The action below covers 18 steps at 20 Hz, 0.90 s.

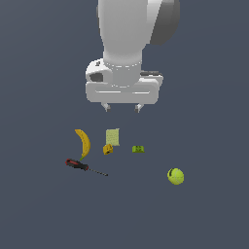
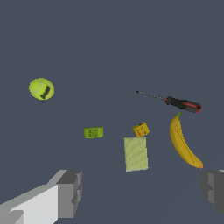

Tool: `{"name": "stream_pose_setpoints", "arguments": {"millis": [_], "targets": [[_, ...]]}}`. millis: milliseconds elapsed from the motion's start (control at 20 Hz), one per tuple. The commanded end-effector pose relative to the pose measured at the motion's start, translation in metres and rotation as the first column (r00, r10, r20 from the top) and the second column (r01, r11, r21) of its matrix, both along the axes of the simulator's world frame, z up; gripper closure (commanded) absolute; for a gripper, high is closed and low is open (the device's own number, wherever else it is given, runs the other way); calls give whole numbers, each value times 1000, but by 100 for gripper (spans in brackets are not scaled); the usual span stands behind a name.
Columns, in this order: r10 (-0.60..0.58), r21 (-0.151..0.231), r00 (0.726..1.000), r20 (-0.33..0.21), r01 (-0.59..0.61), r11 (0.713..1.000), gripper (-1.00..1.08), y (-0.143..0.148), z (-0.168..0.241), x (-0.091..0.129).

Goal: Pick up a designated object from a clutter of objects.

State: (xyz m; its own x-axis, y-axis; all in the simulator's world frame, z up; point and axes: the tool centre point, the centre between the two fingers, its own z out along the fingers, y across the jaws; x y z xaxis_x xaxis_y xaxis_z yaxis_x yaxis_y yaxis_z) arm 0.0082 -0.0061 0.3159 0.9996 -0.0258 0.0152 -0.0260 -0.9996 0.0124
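The screwdriver (image 1: 84,167) with a red-and-black handle and thin dark shaft lies flat on the grey surface at the exterior view's left, just below the yellow banana (image 1: 83,142). It also shows in the wrist view (image 2: 175,102), next to the banana (image 2: 184,145). My gripper (image 1: 122,107) hangs open and empty well above the clutter, over the pale green flat box (image 1: 113,136). Its fingers (image 2: 70,192) frame the wrist view, spread wide apart.
A tiny yellow block (image 1: 107,149) touches the flat box's corner. A tiny green block (image 1: 138,149) lies to the exterior view's right of it. A yellow-green tennis ball (image 1: 175,176) sits further right and nearer the camera.
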Motion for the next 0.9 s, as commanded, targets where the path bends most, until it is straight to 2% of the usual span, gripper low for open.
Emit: {"name": "stream_pose_setpoints", "arguments": {"millis": [0, 450, 850], "targets": [[0, 0, 1000, 0, 0, 1000, -92, 0, 0, 0], [68, 16, 997, -19, -68, 998, -92, 27, -5, -4], [71, 15, 997, -19, -71, 997, -92, 26, -6, -4]]}}
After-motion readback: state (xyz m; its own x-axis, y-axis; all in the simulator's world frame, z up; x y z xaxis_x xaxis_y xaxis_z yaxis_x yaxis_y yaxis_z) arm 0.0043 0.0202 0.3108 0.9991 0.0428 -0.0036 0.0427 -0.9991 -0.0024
